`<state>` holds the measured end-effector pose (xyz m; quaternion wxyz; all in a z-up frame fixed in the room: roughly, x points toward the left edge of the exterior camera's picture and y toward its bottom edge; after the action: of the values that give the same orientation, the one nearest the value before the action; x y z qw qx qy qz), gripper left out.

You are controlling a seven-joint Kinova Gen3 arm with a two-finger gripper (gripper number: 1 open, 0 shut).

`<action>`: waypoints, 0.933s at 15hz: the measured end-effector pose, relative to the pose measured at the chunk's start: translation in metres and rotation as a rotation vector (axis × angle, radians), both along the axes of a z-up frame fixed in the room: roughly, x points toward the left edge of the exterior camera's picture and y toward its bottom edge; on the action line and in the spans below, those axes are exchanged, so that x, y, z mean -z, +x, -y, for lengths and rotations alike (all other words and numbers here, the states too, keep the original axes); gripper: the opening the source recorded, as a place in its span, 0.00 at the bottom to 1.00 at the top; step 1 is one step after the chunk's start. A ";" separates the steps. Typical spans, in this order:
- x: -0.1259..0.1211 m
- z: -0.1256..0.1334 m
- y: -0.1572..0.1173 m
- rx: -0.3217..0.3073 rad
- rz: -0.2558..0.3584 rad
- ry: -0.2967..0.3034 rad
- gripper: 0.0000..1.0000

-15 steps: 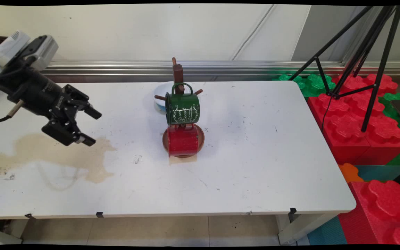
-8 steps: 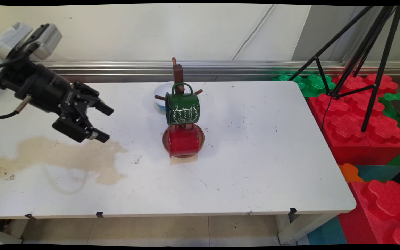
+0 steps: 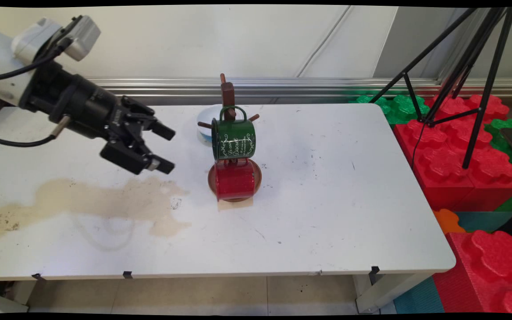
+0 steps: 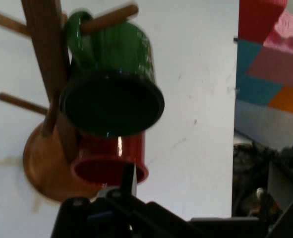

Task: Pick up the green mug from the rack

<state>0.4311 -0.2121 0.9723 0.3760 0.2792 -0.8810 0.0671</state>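
Left of the rack (image 3: 228, 95), the black gripper (image 3: 164, 149) hangs over the white table (image 3: 327, 200) with its jaws spread wide and nothing in them, just above its tan shadow (image 3: 105, 200). The wooden rack has round pegs and a disc base. A glossy green mug (image 3: 233, 138) hangs on it, a red mug (image 3: 234, 179) right below, and a white bowl (image 3: 204, 126) sits behind.

White arm link, black end effector (image 3: 167, 150), grey wrist camera, black cables
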 end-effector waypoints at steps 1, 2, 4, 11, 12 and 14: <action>0.002 0.001 -0.004 -0.005 -0.011 -0.004 1.00; 0.004 0.003 -0.008 -0.008 -0.021 -0.007 1.00; 0.011 0.004 -0.016 -0.015 -0.034 -0.011 1.00; 0.030 0.012 -0.032 -0.030 -0.054 -0.025 1.00; 0.033 0.013 -0.035 -0.034 -0.059 -0.028 1.00; 0.039 0.015 -0.039 -0.043 -0.068 -0.033 1.00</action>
<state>0.3923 -0.2266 0.9335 0.4088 0.2938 -0.8603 0.0803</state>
